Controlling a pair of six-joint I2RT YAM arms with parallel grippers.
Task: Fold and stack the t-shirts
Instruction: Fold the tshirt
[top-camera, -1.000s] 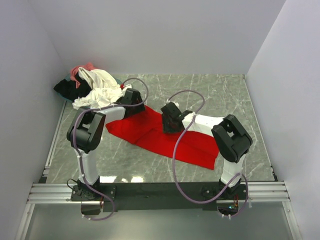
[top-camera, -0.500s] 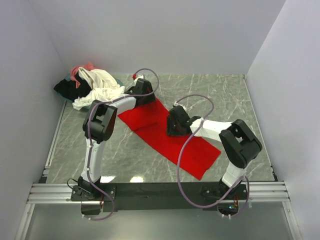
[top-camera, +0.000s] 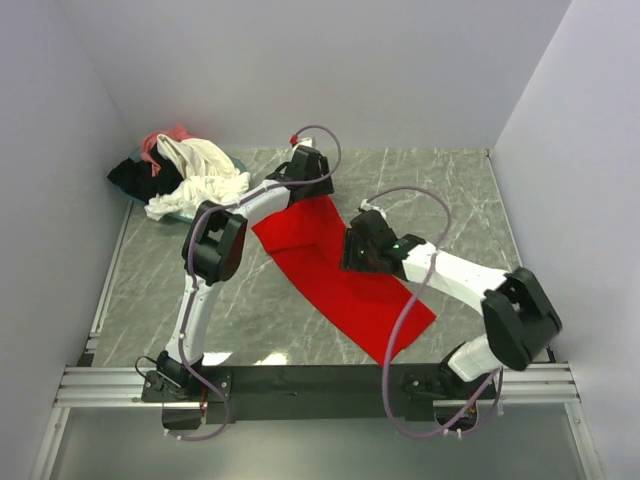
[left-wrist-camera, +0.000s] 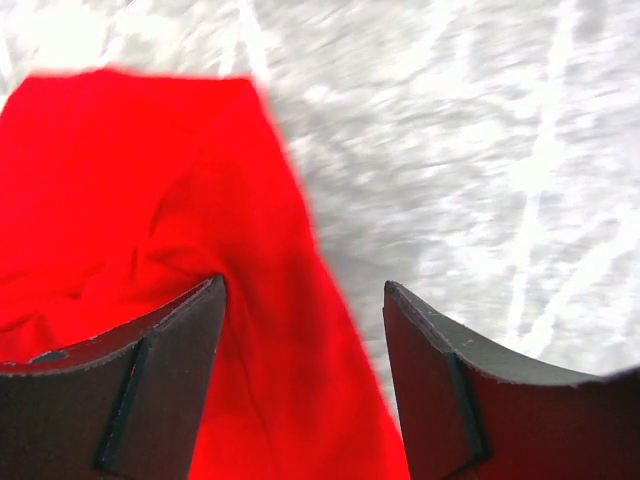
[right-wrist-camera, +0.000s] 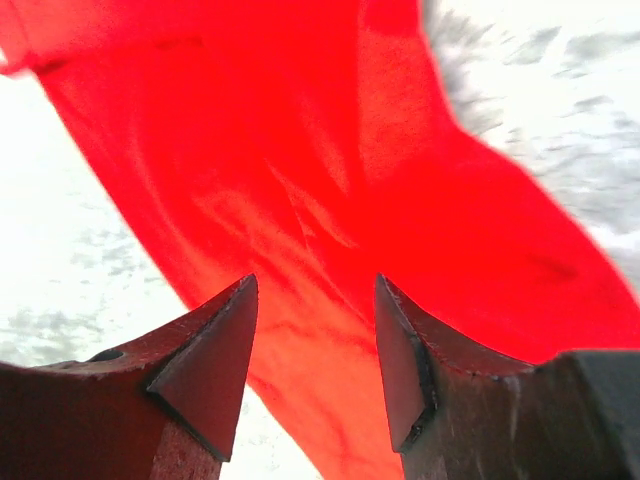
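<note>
Now the red t-shirt (top-camera: 335, 275) lies on the desk (top-camera: 460, 190) as a long diagonal strip, its far end just beside the left gripper (top-camera: 306, 175) and its near end pointing toward the right arm's base. A second ago it was spread wider and lay more crosswise in front of both arms. The left arm has reached further back and to the right since then, and the right arm has stretched out, its elbow swung toward the right wall.

The left wrist view shows the left gripper (left-wrist-camera: 300, 290) with its fingers well apart, low over the shirt's edge where red cloth meets marbled desk; nothing is pinched between them. The right gripper (top-camera: 360, 252) sits over the middle of the strip. In its own view, the right gripper (right-wrist-camera: 315, 285) also stands spread, with only red cloth beyond the gap.

The heap of cream-white shirt (top-camera: 200, 175), black shirt (top-camera: 128, 178) and pink shirt (top-camera: 160, 140) stays unmoved in the far left corner.
</note>
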